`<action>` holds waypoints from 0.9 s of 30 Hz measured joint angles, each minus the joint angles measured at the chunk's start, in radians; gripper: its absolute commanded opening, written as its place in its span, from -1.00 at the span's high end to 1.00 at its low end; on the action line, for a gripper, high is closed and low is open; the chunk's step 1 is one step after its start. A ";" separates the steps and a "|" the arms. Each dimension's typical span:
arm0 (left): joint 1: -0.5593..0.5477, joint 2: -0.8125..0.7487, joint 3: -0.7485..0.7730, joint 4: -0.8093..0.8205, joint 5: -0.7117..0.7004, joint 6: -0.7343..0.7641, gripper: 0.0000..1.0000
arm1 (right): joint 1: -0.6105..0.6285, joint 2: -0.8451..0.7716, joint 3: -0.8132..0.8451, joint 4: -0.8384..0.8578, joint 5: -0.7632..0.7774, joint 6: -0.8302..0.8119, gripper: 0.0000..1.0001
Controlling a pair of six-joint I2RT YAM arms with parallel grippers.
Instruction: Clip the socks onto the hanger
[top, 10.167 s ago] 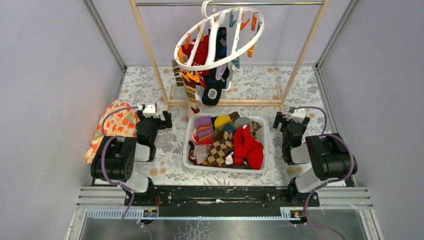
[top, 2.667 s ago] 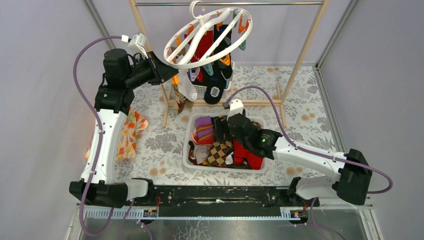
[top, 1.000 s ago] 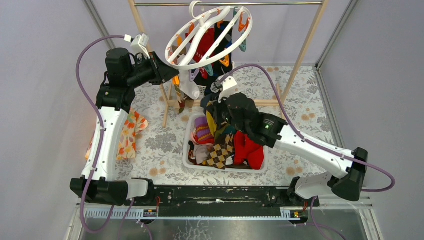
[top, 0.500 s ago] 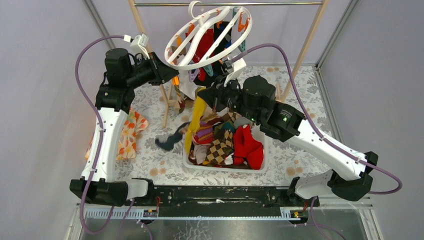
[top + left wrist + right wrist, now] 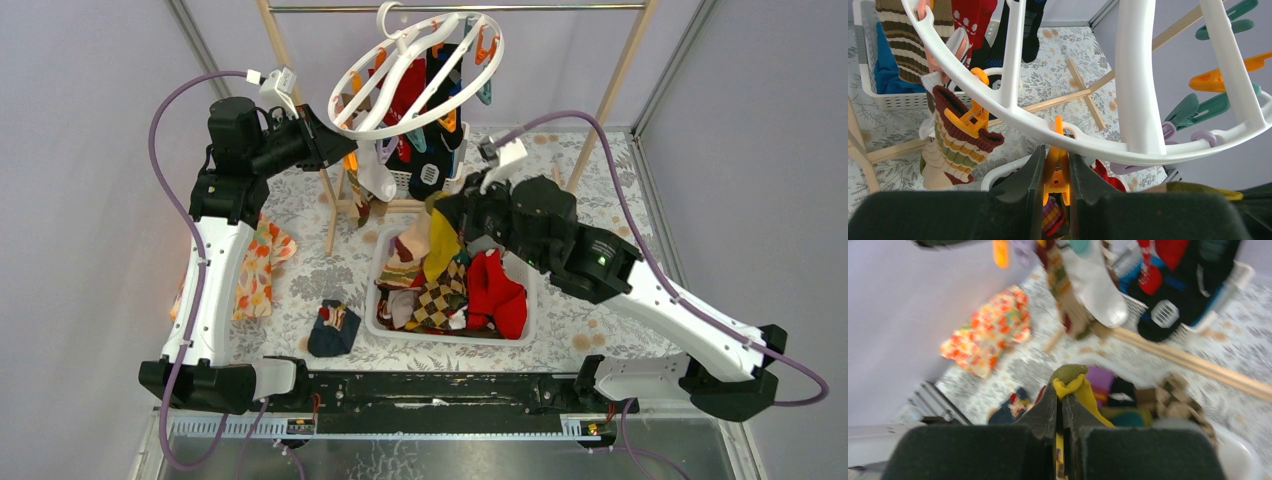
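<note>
The white ring hanger (image 5: 418, 72) hangs from the metal rod with several socks clipped under it; its rim also crosses the left wrist view (image 5: 1013, 107). My left gripper (image 5: 345, 152) is shut on an orange clip (image 5: 1058, 167) at the hanger's near rim. My right gripper (image 5: 440, 208) is shut on a yellow sock (image 5: 441, 250), held above the white basket (image 5: 381, 262); the sock's olive-tipped end shows between the fingers in the right wrist view (image 5: 1071, 381). More socks (image 5: 470, 290) fill the basket. A dark navy sock (image 5: 333, 328) lies on the table left of the basket.
A wooden-framed rack (image 5: 612, 92) with a metal rod stands at the back. An orange-flowered cloth (image 5: 262, 262) lies at the left by the left arm. A second white basket (image 5: 878, 95) with socks sits behind the rack.
</note>
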 measured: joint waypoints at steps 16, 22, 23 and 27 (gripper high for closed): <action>0.000 -0.003 0.001 -0.002 0.000 0.005 1.00 | 0.017 -0.120 -0.297 -0.138 0.108 -0.169 -0.34; 0.000 -0.003 0.007 -0.015 0.000 0.014 1.00 | 0.124 0.063 -0.175 -0.119 -0.091 -0.374 -0.36; 0.000 -0.003 0.008 -0.017 0.000 0.015 1.00 | 0.132 0.112 -0.144 -0.121 -0.119 -0.402 -0.37; 0.000 -0.003 0.010 -0.019 -0.003 0.015 1.00 | 0.161 0.317 -0.017 -0.154 -0.187 -0.505 -0.39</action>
